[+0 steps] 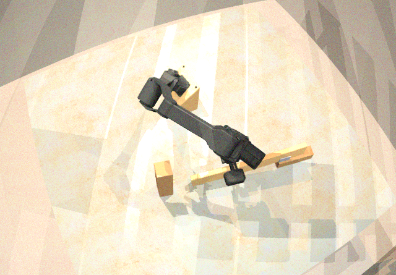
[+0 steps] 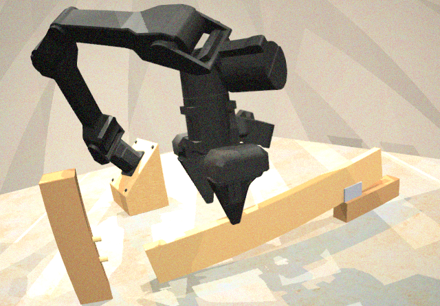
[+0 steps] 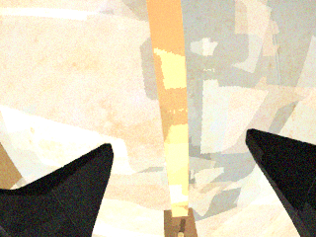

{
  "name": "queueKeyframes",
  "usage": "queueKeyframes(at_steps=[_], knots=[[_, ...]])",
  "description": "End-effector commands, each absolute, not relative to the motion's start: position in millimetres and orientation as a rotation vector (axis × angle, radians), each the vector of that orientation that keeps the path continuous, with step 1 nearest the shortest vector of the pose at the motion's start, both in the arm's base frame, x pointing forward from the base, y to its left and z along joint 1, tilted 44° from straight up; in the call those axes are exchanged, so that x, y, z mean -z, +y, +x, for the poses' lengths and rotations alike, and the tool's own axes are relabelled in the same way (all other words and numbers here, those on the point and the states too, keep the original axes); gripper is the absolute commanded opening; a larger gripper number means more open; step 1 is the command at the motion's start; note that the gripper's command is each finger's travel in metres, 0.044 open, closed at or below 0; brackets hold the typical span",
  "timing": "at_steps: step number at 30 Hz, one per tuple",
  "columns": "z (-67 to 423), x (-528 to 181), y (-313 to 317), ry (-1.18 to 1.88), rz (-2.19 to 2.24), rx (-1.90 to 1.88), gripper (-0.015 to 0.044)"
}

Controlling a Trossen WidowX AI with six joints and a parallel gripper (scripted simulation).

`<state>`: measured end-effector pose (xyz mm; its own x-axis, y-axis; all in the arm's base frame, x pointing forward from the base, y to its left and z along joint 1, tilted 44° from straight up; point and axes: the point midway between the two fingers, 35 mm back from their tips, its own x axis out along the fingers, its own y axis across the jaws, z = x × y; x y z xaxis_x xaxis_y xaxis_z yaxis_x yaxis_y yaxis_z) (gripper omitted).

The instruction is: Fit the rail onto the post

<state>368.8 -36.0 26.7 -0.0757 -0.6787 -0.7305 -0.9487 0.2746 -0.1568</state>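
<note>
The long wooden rail [image 1: 208,173] [image 2: 291,206] [image 3: 170,66] slopes from its near end on the table up to its far end in the grey bracket [image 1: 284,159] [image 2: 353,192] on the low footboard block [image 1: 296,160] [image 2: 369,199]. The short post [image 1: 163,177] [image 2: 71,235] stands a gap away from the rail's near end, its two pegs [image 2: 99,248] bare and pointing at the rail. My gripper [image 1: 236,169] [image 2: 222,208] [image 3: 181,142] is open, one finger on each side of the rail near its middle, tips about at its top edge.
The arm's wedge-shaped wooden base [image 1: 190,101] [image 2: 145,189] stands behind the rail. The table edge [image 1: 367,112] curves round at the right.
</note>
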Motion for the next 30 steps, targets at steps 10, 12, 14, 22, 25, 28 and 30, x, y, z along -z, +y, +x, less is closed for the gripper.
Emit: queueKeyframes(at_steps=[10,12,14,22,25,28,30], knots=[[367.0,-11.8,-47.3,1.825,-1.479,-0.489,0.044],[366.8,-9.5,-49.5,1.825,-1.48,-0.489,0.044],[366.6,-7.2,-51.7,1.825,-1.48,-0.489,0.044],[365.6,2.0,-60.8,1.827,-1.481,-0.486,0.044],[365.0,5.4,-64.2,1.827,-1.48,-0.484,0.044],[364.3,8.8,-67.7,1.828,-1.481,-0.483,0.044],[363.9,11.0,-69.9,1.829,-1.481,-0.482,0.044]])
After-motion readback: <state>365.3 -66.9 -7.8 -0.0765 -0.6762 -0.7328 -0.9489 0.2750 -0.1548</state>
